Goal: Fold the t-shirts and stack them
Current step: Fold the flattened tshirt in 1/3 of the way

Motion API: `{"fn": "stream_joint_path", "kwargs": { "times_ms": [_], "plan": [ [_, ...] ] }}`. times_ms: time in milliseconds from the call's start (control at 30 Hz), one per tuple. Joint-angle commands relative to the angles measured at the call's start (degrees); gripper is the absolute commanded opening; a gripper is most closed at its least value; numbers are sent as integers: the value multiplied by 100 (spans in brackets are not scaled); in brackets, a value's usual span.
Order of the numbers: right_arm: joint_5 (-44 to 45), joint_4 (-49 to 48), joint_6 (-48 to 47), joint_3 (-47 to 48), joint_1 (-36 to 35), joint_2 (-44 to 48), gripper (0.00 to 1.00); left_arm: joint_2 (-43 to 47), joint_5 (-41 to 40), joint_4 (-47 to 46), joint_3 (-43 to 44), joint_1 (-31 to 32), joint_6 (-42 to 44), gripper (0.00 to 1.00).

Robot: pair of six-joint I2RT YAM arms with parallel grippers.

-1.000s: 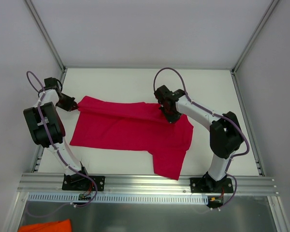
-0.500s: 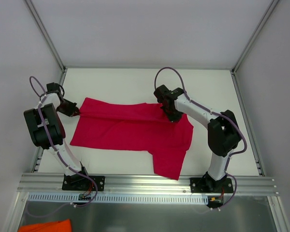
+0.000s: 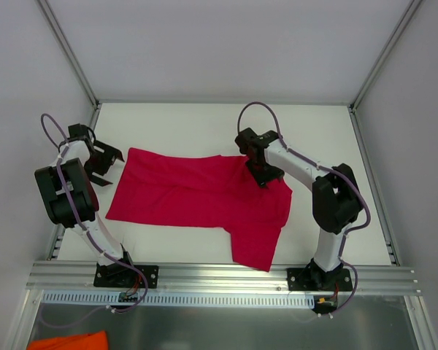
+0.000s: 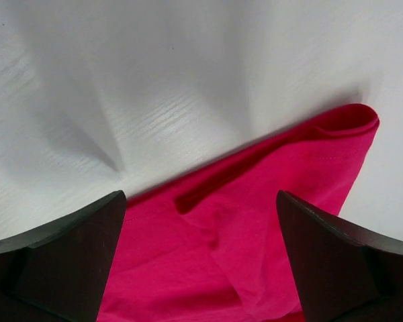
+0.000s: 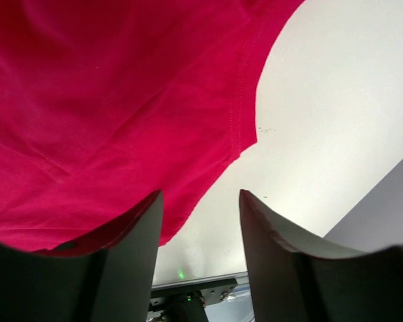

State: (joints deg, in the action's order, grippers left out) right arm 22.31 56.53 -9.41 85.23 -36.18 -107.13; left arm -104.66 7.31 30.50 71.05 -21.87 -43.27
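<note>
Shirt folding, early stage.

- T-shirt (image 3: 197, 197): the one red shirt lies mid-worktop (image 3: 204, 124), mostly flat. The body runs 9 to 3 o'clock and one lobe hangs toward 5 o'clock, near the rail (image 3: 219, 275). No stack yet.
- Left pincer (image 3: 109, 167): jaws wide apart and holding nothing. It sits just off the shirt's 10 o'clock corner. Its wrist view shows the rolled hem and a shallow crease ahead of the fingers, with bare worktop beyond.
- Right pincer (image 3: 261, 176): low over the shirt's 2 o'clock shoulder area. The jaws are apart and worktop shows through the gap, so it grips no cloth. The curved stitched edge lies just ahead of it.

Step, as I judge it: between grips. The shirt is folded in half lengthwise and neither arm holds it, the fold having just been let go.

Next move calls for:
- each pincer to come down on an edge and pinch only the intended layers
- both arms to lift and carry across together, so the thin fabric does not drag or bunch
- the 5 o'clock lobe to be tucked in first, or the fold goes skewed

Around: an orange cloth (image 3: 67, 341) lies below the rail at 7 o'clock, outside the work area. I cannot tell whether it is a shirt. Grey walls enclose the worktop at 9, 12 and 3 o'clock.

In the way: nothing lies on the shirt. The right arm's own reach over the cloth is the only crowding.
</note>
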Motion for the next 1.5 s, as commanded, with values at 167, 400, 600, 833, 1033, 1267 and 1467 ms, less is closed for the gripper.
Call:
{"fn": "stream_joint_path", "kwargs": {
  "times_ms": [167,400,600,833,1033,1267,1467],
  "plan": [
    [222,156,18,239,111,96,58,254,313,-387,164,-46,-278,99],
    [318,51,123,292,147,157,56,-89,937,-800,445,200,-358,99],
    [99,-335,247,204,331,237,1,-677,1500,-1326,1120,516,-148,99],
    [-349,-625,176,459,498,-9,1,-1653,2818,-1696,2114,956,46,97],
    [-411,-573,185,758,551,52,1,-2277,3180,-1591,2432,1272,99,97],
    [-244,-468,62,714,595,386,1,-2094,3093,-1802,2160,1317,186,99],
    [-472,-476,150,460,586,430,1,-1488,3162,-2302,1895,1317,538,99]
  ]
}}
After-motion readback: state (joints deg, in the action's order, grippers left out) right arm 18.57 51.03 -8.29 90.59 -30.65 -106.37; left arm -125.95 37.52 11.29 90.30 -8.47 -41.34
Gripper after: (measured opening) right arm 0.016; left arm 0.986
